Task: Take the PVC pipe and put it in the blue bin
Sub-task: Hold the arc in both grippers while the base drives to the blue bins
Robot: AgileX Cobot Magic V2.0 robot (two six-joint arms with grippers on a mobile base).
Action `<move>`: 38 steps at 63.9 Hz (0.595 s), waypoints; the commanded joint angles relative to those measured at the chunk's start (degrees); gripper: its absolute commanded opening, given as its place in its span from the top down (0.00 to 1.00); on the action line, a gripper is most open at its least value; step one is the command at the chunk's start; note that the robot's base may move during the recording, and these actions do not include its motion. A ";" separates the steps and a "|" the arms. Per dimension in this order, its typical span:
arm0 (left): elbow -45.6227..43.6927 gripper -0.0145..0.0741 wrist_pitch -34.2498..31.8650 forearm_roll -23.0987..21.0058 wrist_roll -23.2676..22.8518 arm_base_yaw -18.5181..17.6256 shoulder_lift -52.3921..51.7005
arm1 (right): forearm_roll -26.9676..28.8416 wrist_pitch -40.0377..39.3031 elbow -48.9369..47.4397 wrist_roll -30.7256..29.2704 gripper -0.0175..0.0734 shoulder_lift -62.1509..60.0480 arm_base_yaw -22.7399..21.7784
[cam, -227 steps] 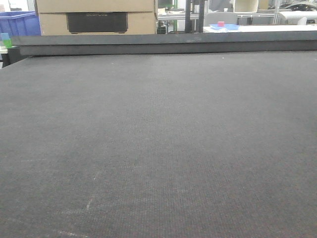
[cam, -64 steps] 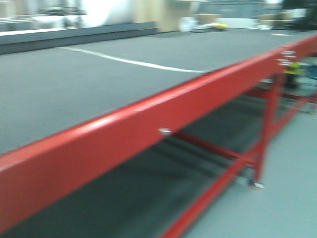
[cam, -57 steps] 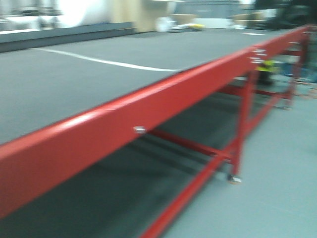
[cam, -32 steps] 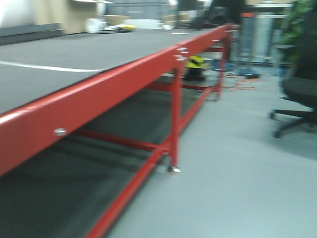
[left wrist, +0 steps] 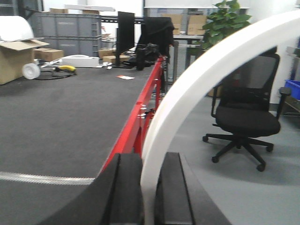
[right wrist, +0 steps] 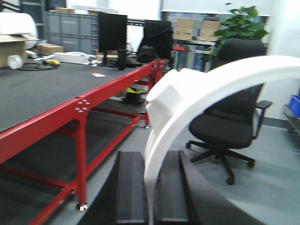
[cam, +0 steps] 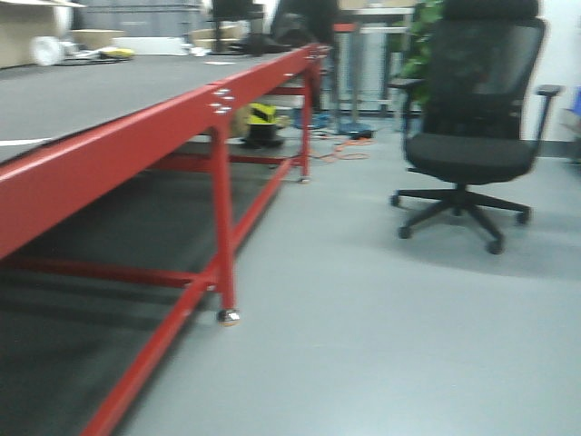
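On the left we see one long table (cam: 109, 150) with a red frame and a grey top. One black office chair (cam: 472, 154) stands on the floor to its right, well apart from it.

We count two grippers and two white curved pieces, one in each. In the left wrist view, the left gripper (left wrist: 150, 157) has its two dark fingers (left wrist: 126, 187) set narrow against a white curved pipe (left wrist: 197, 70) that arcs up and to the right. In the right wrist view, the right gripper (right wrist: 152, 157) is likewise clamped narrow on the PVC pipe (right wrist: 173, 101), whose blocky end shows above the fingers.

At the far right edge we see a sliver of one blue bin (left wrist: 294, 89), beyond the chair.
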 commanded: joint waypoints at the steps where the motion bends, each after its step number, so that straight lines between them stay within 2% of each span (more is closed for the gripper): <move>1: -0.17 0.96 -1.67 -0.13 0.04 -0.30 -0.33 | -0.04 -1.18 0.02 -0.42 0.99 -0.21 0.09; 38: -0.17 0.96 -1.67 -0.13 0.04 -0.30 -0.33 | -0.04 -1.18 0.02 -0.42 0.99 -0.21 0.09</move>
